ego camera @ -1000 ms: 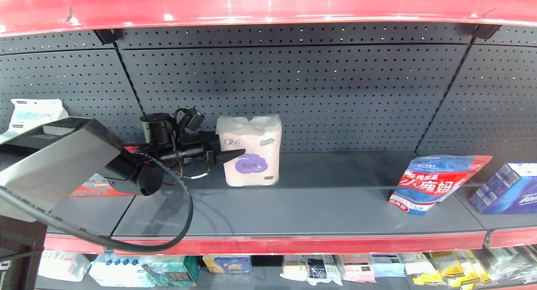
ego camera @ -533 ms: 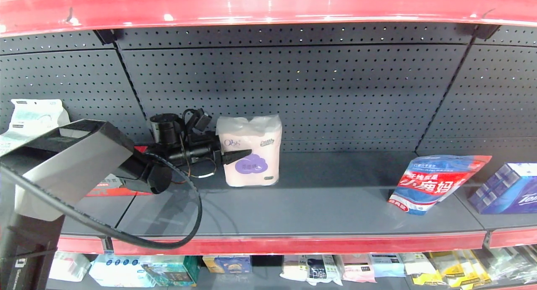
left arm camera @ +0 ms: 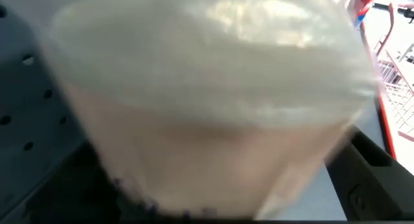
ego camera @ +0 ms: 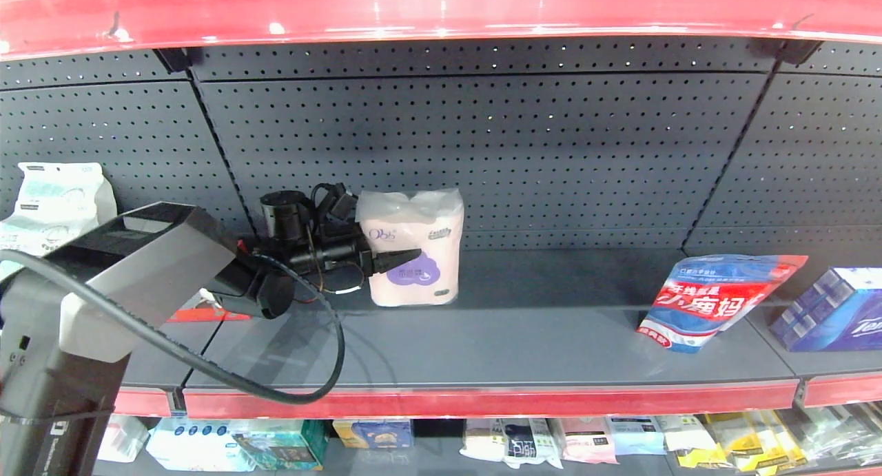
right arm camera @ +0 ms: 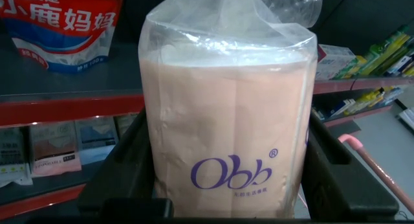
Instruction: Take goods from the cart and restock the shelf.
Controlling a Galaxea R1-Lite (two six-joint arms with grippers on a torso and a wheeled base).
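Observation:
A pink-and-white toilet paper pack (ego camera: 420, 235) stands upright on the dark shelf (ego camera: 524, 338), against the pegboard. My left gripper (ego camera: 411, 253) is open and straddles its lower half. One black finger crosses the pack's front; the other is hidden behind it. In the left wrist view this pack (left arm camera: 213, 101) sits very close between the jaws. My right gripper (right arm camera: 233, 185) is shut on a second toilet paper pack (right arm camera: 226, 114), held upright in front of the shelving.
A red-and-blue bag (ego camera: 713, 298) leans at the shelf's right, beside a blue tissue box (ego camera: 837, 309). A white bag (ego camera: 58, 197) and a red pack (ego camera: 207, 315) lie at the left. Bare shelf stretches between the toilet paper and the bag. Goods fill the lower shelf (ego camera: 524, 438).
My left arm has slid to the right along the shelf, so its front finger reaches farther across the standing pack. The pack itself has not moved.

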